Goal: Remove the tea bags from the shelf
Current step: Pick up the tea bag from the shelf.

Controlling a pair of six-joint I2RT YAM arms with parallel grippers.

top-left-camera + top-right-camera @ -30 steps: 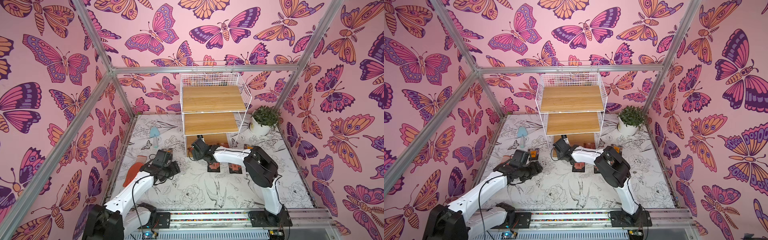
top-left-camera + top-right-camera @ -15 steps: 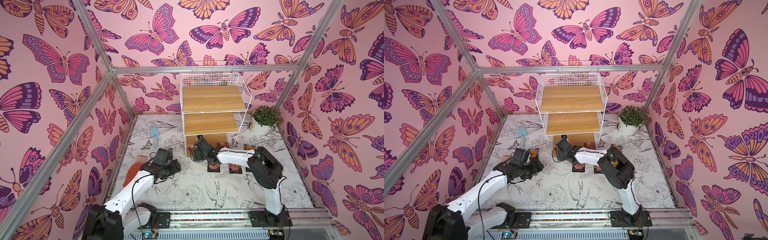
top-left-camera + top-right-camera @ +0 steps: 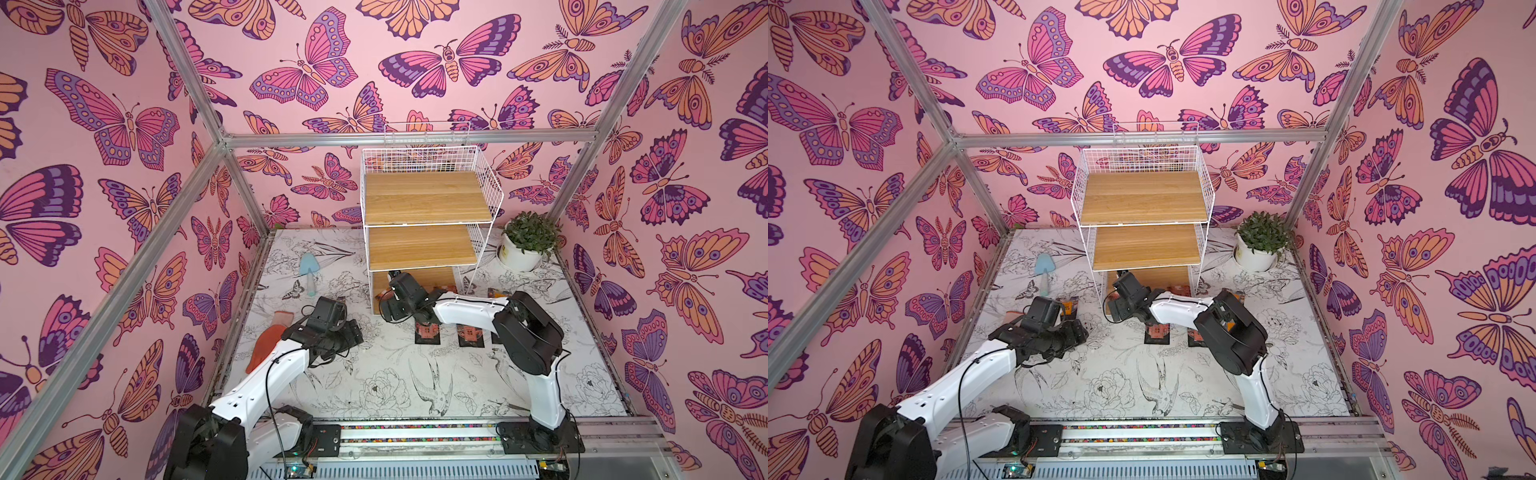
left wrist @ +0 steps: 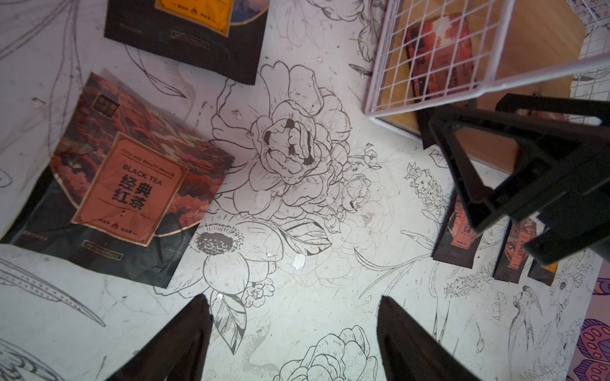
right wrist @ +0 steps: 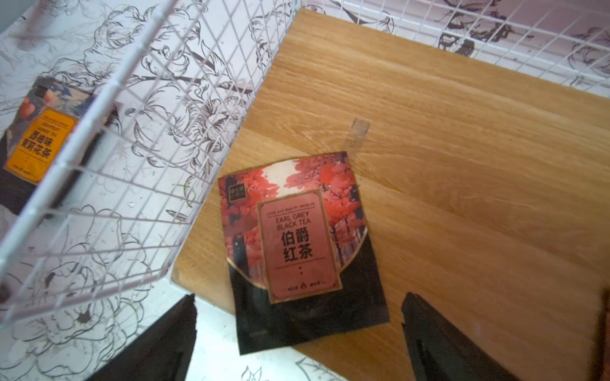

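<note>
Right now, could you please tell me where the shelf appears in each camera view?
Both top views: the shelf stands at centre back.
Left wrist: one wire corner with wooden board.
Right wrist: its bottom board and wire side fill most.
Shared landmark: the flower-drawn tabletop.

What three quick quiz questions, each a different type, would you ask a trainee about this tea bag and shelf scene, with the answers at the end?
1. True or false: the right claw is shut on a tea bag.
2. On the shelf, which board holds the Earl Grey tea bag? A) top B) middle C) lowest
3. Fill in: the reddish tea bag nearest the left claw reads "____ TEA".

Key: 1 false, the claw is open and holds nothing; 2 C; 3 BLACK.
</note>
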